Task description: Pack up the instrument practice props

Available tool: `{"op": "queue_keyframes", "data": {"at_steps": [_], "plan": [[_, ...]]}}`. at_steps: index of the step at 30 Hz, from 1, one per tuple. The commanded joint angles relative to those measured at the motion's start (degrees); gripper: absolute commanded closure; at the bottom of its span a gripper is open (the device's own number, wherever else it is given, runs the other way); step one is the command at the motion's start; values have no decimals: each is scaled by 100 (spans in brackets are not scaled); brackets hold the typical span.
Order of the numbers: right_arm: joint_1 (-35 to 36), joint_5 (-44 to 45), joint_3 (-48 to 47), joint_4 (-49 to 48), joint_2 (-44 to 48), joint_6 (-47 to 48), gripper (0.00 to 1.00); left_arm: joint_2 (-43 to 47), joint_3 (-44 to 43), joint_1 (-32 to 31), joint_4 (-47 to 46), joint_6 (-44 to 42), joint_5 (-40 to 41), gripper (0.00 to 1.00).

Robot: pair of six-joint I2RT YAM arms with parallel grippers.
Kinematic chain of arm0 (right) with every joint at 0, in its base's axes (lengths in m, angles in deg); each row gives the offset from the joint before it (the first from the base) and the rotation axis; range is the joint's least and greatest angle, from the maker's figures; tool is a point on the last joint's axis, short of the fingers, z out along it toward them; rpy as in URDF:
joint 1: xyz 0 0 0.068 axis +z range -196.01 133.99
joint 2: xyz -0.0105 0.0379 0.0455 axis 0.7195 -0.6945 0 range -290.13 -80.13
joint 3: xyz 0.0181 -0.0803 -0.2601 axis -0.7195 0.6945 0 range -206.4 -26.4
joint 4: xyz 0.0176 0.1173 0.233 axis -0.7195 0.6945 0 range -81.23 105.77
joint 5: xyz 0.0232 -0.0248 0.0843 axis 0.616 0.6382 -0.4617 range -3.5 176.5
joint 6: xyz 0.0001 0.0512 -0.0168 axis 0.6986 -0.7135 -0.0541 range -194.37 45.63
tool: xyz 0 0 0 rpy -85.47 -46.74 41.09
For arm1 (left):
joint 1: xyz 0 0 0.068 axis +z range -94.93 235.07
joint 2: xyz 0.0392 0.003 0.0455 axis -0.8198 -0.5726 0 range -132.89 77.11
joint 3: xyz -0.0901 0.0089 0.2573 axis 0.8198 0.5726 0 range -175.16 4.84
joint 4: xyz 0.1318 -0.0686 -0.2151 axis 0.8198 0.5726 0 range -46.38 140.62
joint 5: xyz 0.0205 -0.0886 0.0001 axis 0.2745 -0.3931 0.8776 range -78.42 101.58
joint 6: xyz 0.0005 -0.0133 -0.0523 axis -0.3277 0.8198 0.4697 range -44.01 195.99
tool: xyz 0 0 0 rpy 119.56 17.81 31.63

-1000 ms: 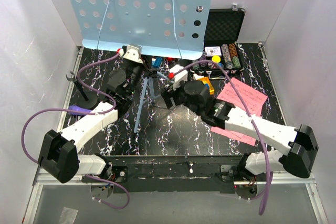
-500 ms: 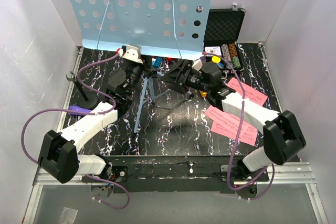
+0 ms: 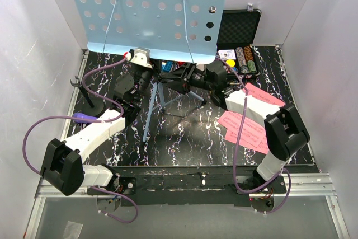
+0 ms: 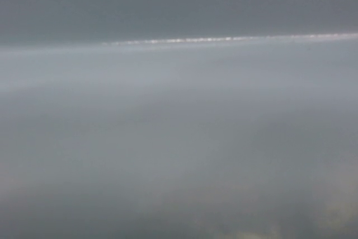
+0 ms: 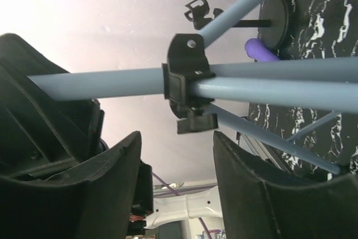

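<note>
The light-blue music stand [image 3: 148, 9] stands at the back, its tripod legs [image 3: 152, 110] spread on the black table. My left gripper [image 3: 146, 79] is at the stand's pole under the desk and looks shut on it; its wrist view is a grey blur. My right gripper [image 3: 178, 78] is open, its jaws on either side just below the black leg hub [image 5: 187, 79] and its knob. Pink sheet-music pages [image 3: 246, 130] lie at the right. The purple microphone [image 3: 84, 117] and the black mic stand [image 3: 90, 100] are at the left; both show in the right wrist view [image 5: 258, 48].
An open black case of poker chips [image 3: 239, 29] stands at the back right, with small red and yellow toys [image 3: 229, 62] before it. White walls [image 3: 39, 54] close in left, right and behind. The stand's desk overhangs the back of the table.
My right arm has moved a little back and left by the stand's leg hub, its wrist turning. The left arm and the stand have not moved.
</note>
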Motion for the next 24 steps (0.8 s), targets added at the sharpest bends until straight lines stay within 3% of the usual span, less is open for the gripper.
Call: {"op": "queue_keyframes", "data": {"at_steps": [1,14,20,22,24], "plan": [[106,-152,-579,-265,-242,-251,41,36,378,-67,982,-31,-78,100],[168,-117,-685,-63,-427,-207,55,10,404,-75,947,-66,-113,100],[132,-56,-826,-1,-576,38,92,-25,378,-84,991,-5,-122,100],[124,-56,-852,103,-559,266,99,-8,378,-93,1017,-39,-122,100],[124,14,-870,367,-463,661,99,10,387,-102,1035,-48,-105,100]]}}
